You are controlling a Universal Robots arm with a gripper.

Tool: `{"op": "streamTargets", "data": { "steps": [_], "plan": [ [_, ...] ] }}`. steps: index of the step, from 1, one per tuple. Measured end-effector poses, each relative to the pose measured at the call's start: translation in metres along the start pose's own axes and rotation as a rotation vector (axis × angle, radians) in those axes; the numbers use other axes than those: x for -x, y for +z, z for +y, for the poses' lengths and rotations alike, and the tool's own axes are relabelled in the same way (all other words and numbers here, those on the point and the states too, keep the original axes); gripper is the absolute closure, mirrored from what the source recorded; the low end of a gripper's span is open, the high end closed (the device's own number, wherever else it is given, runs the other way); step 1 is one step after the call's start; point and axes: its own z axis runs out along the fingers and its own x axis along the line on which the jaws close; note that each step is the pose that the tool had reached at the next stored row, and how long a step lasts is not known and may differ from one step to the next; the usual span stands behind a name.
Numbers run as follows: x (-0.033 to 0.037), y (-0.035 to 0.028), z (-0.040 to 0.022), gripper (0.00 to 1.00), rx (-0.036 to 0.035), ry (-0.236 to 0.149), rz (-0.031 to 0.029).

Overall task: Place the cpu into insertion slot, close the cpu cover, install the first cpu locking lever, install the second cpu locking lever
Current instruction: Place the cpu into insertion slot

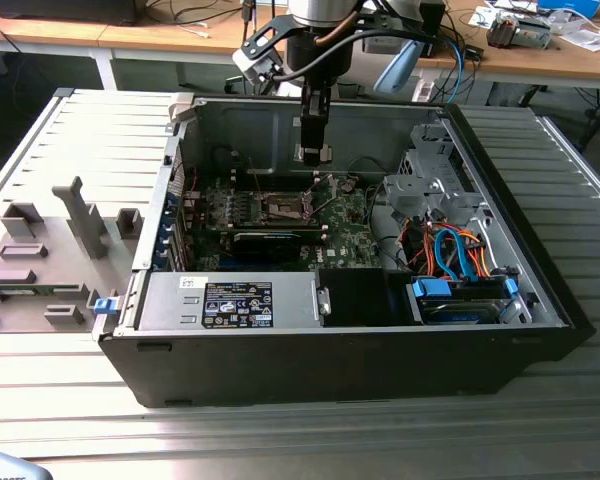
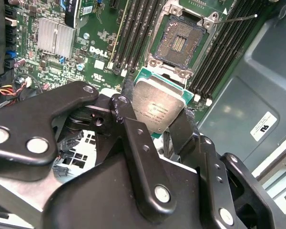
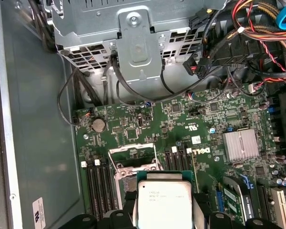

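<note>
One black two-fingered gripper hangs inside the open black desktop computer case. It is clamped on opposite edges of the cpu, a small flat square chip with a silvery-grey metal top and a green rim. The chip is in the air above the green motherboard, near the square metal-framed insertion slot but not yet in it. The slot's contact field lies bare, and a thin wire locking lever stands swung out to one side.

Placing it well looks to depend on squareness: the chip's edges should run parallel to the slot's frame and its face should be level, since in the second wrist view it looks turned a little against the frame. A slow, straight descent would likely spare the fine contacts. The fingers have little room, with black memory slots lying close along both sides.

Elsewhere on the board, a ribbed silver heat sink sits well apart from the slot. The case lies on its side on a ribbed grey metal table, with a grey plastic fixture of upright holders at the exterior view's left. A wooden workbench strewn with cables runs behind
</note>
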Motion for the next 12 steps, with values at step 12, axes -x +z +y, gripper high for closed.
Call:
{"op": "streamTargets", "data": {
  "steps": [12],
  "plan": [
    [0.0000, 0.0002, 0.0000, 0.46, 0.0016, -0.076, 0.0033]
  ]
}}
